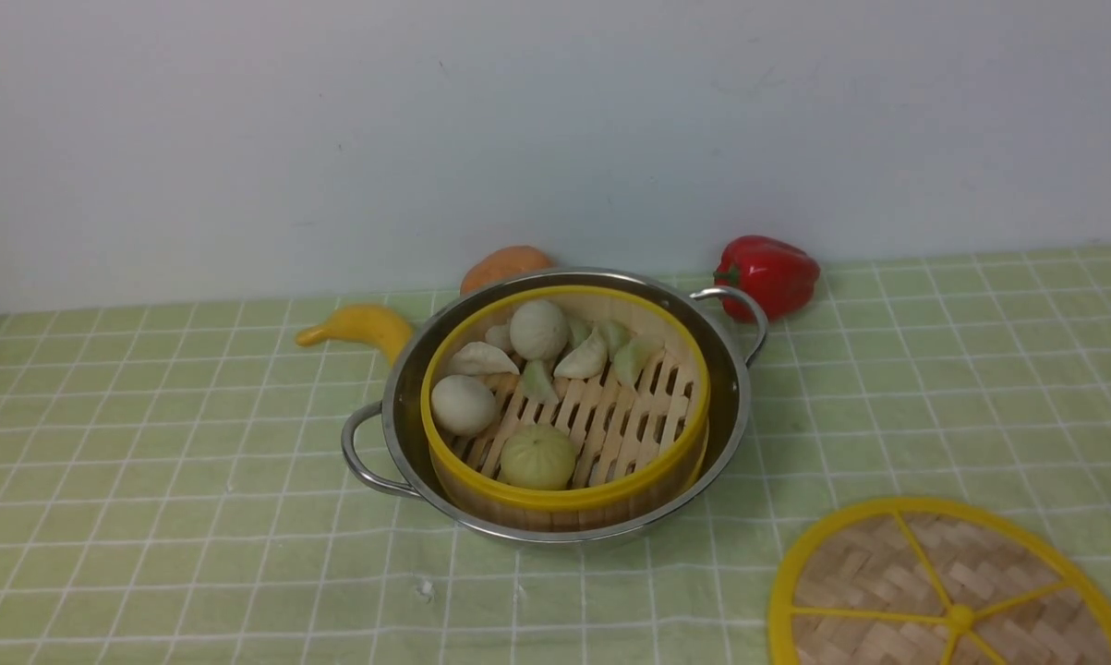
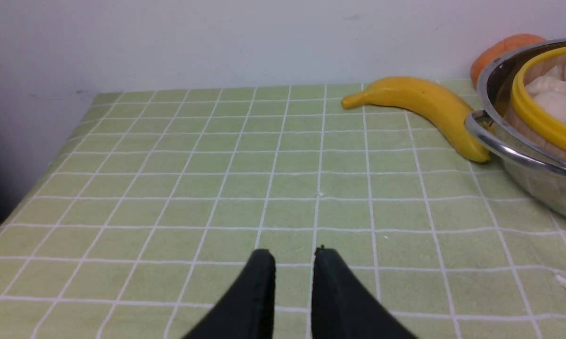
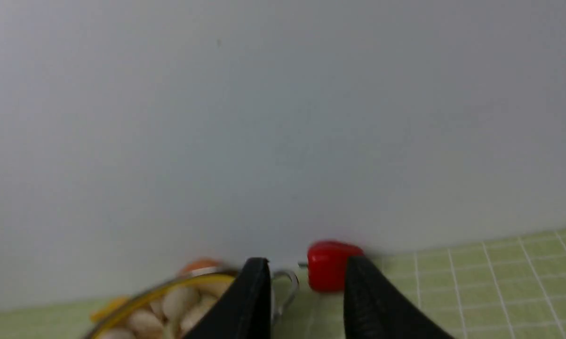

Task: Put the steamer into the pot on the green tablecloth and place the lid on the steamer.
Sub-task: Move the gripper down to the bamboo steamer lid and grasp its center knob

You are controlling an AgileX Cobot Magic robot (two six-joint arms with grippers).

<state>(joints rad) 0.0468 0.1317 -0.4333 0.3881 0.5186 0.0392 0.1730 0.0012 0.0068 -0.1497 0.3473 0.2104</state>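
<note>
Grippers [image 2: 294, 256] open, green tablecloth [image 1: 269, 517], pale wall [image 1: 555, 120]

Looks like a little pretend-kitchen setup against a plain pale wall

From here I see a green tablecloth with a white grid [image 1: 195, 517], a shiny stainless-steel pot with two loop handles [image 1: 735, 416], a round yellow-rimmed bamboo steamer [image 1: 564, 499] with toy-looking buns; can't tell if it's a home or a lab.
</note>
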